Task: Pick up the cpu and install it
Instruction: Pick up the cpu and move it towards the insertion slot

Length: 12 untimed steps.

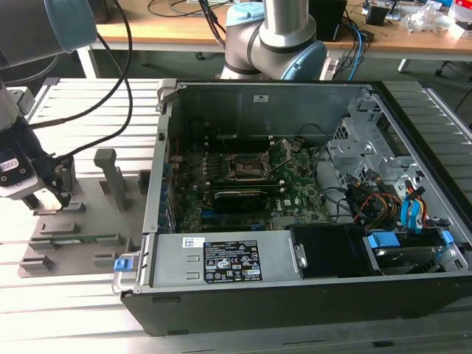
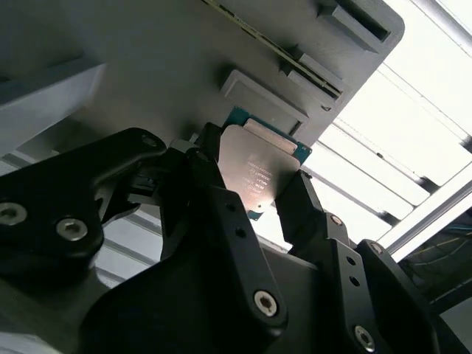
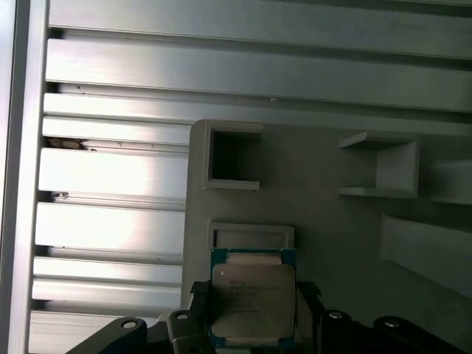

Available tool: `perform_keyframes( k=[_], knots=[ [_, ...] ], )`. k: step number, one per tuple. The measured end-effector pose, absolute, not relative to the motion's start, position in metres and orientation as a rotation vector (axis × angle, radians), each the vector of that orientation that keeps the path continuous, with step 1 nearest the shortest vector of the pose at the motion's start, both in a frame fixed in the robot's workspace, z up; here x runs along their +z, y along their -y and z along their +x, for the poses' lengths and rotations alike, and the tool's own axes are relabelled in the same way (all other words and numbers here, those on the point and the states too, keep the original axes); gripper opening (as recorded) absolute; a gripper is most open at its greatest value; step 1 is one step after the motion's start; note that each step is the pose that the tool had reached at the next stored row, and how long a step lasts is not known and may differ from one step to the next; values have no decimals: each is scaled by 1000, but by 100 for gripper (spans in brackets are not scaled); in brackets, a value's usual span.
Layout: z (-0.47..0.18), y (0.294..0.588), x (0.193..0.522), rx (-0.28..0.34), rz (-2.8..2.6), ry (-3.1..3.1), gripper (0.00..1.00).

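The cpu (image 2: 259, 164), a small square chip with a silvery top on a green-edged base, sits between my gripper's (image 2: 253, 183) black fingers, which close on two opposite edges. In the first wrist view the cpu (image 3: 253, 289) is in the gripper (image 3: 253, 313) just off a shallow square recess (image 3: 251, 237) in the grey fixture plate (image 3: 332, 243). In the exterior view the gripper (image 1: 46, 198) hangs low over the plate's (image 1: 88, 221) far corner on the exterior view's left. The dark socket (image 1: 245, 168) with its metal frame lies on the motherboard (image 1: 295, 195) inside the open computer case (image 1: 295, 295).
Grey upright posts (image 1: 108, 168) stand on the fixture plate, and a long green memory stick (image 1: 74, 238) lies in a slot on it. The case's raised side wall (image 1: 158, 169) stands between plate and motherboard. Cables and a drive bay (image 1: 402, 214) crowd the case's right. Black cables (image 1: 122, 81) trail over the slatted table.
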<state>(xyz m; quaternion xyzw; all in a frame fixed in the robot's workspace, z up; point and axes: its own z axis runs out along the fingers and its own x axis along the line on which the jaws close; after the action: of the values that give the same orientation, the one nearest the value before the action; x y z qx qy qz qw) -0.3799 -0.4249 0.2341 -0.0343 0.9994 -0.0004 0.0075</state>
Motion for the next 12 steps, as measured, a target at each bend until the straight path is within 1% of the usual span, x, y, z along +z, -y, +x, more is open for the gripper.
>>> perform_keyframes(
  k=[12],
  knots=[
    [-380,425,249,-1,-107,-3125,55]
  ],
)
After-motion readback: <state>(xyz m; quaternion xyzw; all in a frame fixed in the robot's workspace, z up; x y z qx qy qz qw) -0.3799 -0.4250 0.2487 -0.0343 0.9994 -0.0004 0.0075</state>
